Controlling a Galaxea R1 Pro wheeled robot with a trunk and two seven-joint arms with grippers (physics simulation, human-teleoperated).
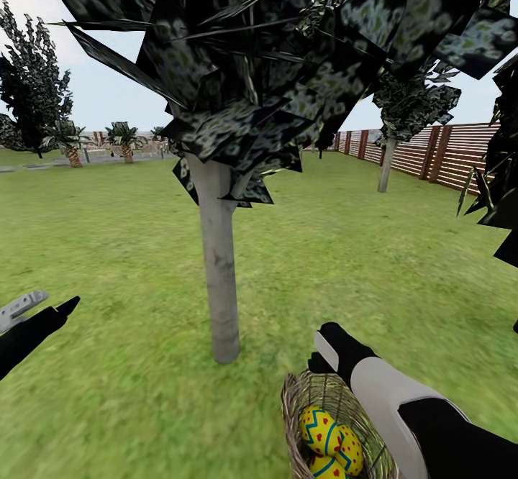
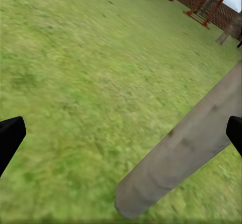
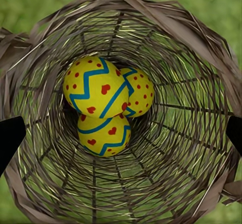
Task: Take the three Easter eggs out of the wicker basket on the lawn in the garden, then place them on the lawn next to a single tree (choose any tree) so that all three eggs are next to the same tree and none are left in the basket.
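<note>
While the wicker basket (image 1: 309, 400) sits on the lawn (image 1: 122, 263) just beside the pale grey trunk of the tree (image 1: 219, 270), all three Easter eggs (image 3: 103, 105) lie piled at its narrow bottom, touching one another, one riding on top of the other two. The right gripper (image 3: 121, 133) hangs directly over the basket's mouth with its fingers spread wide towards opposite sides of the rim, and it has nothing in its grasp. The left gripper (image 2: 121, 133) is likewise spread and empty, off to the side above bare grass near the trunk.

The eggs look smooth, hard and rounded, so they will likely be light but slippery, apt to squirt out of a pinch that lands off-centre. The sensible hold is across the widest middle of the top egg, fingers closing squarely on opposite sides. The basket is deep and tapers, and its woven wall probably gives a little, so the fingers may crowd the sides on the way down. Whether the lower eggs are wedged is hard to tell from above.
</note>
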